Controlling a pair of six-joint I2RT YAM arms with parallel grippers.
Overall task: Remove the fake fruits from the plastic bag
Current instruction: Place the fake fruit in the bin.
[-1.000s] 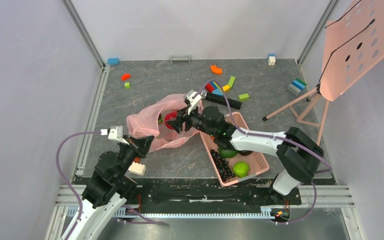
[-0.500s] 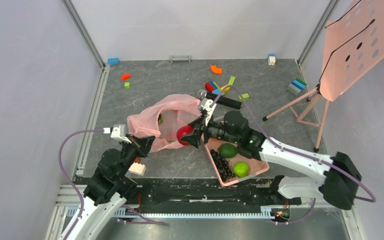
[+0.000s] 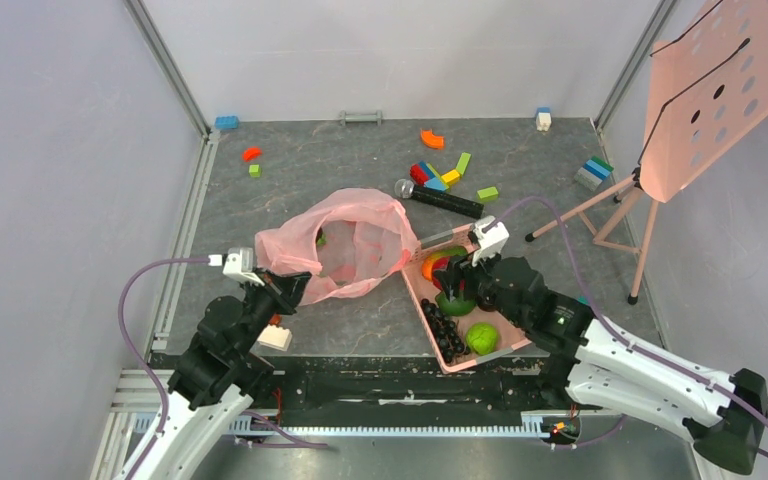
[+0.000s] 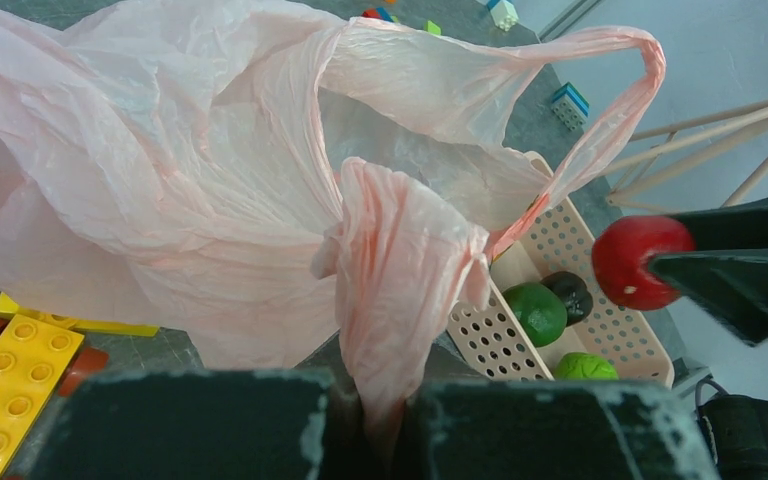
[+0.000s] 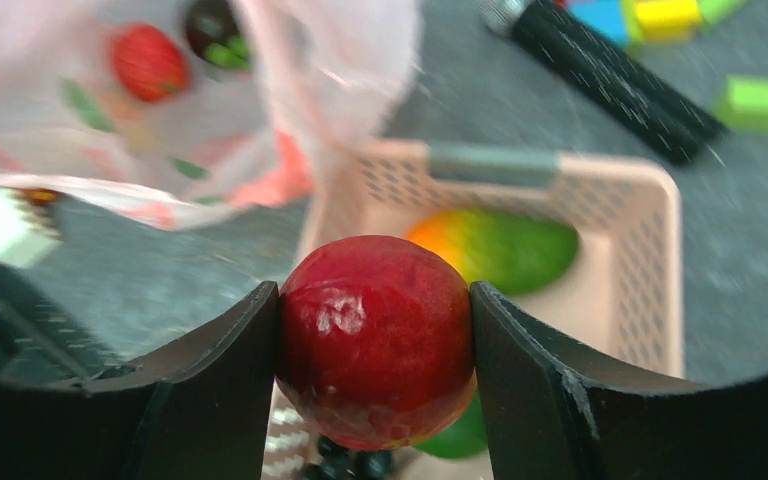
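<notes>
The red fake fruit [image 5: 375, 350] sat clamped between the fingers of the right claw [image 5: 375, 320] — outside the plastic bag [image 4: 160, 180], above the pink basket [image 5: 610, 200] beside it — while the left claw [image 4: 375, 425], closed tight, pinched a bunched fold of the bag over the counter [image 3: 340, 160].

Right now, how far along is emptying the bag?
Done: a lime-green fruit lies in the basket. In hand: the right fingers hold a red fruit above the basket, while the left fingers pinch the bag. Left: releasing that fruit; the bag still holds more fruit.
</notes>
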